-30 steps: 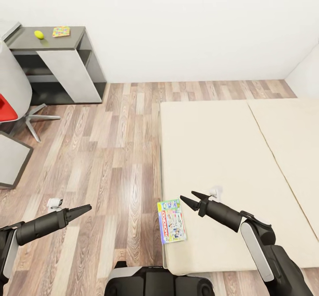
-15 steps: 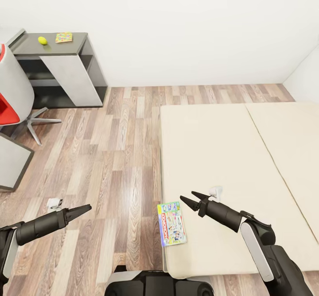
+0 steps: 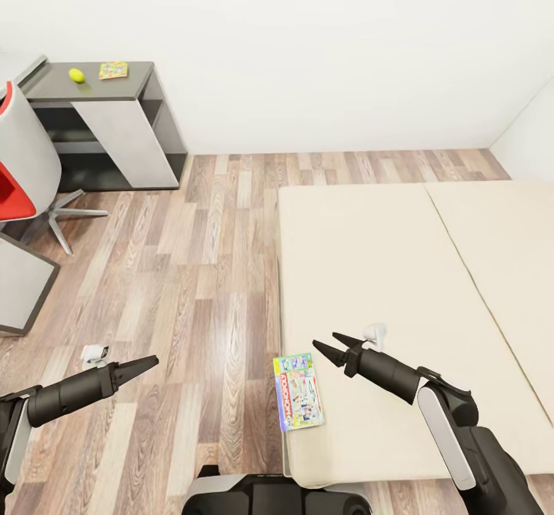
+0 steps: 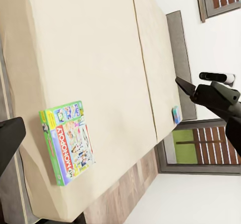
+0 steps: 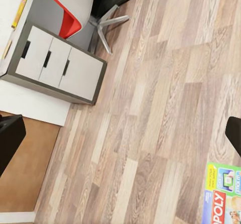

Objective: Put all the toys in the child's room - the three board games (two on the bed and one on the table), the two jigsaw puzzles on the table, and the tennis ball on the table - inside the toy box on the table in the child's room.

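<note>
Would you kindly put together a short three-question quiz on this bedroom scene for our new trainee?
1. True or false: the right end effector is shut on the green-edged board game.
2. The tennis ball lies on: A) the bed, B) the dark-grey cabinet section, C) the floor.
3. Fill in: the green-edged board game lies at the ___ of the bed, nearest the wood-plank floor.

Key
1. False: its jaws stand open, above the mattress beside the game.
2. B, beside the jigsaw puzzle on the dark-grey cabinet section.
3. Edge.

Board game [image 5: 221, 200] lid: "POLY", partly cut off.
</note>
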{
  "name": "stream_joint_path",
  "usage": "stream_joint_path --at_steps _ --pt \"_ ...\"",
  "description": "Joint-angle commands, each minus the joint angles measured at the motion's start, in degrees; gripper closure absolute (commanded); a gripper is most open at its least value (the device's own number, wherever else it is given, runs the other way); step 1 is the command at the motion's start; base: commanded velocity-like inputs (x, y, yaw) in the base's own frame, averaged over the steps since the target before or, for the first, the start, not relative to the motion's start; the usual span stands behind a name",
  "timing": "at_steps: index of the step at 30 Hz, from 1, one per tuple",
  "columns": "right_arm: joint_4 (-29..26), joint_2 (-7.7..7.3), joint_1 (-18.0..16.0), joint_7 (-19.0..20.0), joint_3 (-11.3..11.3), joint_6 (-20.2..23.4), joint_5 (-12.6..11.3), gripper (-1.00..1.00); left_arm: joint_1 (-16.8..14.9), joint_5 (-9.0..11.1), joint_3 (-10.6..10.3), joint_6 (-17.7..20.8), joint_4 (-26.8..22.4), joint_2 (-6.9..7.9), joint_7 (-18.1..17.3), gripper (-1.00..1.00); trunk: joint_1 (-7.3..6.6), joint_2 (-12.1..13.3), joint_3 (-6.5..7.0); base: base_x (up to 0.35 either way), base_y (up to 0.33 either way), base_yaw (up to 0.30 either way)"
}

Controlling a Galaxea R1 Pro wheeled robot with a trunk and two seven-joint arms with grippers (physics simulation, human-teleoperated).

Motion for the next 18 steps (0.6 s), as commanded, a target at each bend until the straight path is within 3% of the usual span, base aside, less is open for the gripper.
stream_joint_path --at_steps 1,18 --pt "0.0 -0.03 0.0 -0.1 0.0 0.4 -0.5 -1.00 0.0 0.0 0.0 0.6 0.0 0.01 -0.2 -1.00 0.03 -0.1 -0.06 0.000 0.000 0.000" --pt "0.0 -0.03 0.0 -0.1 0.0 0.4 -0.5 -1.00 0.0 0.0 0.0 0.6 0.0 0.01 -0.2 -1.00 0.03 -0.1 -0.05 -0.002 0.000 0.000"
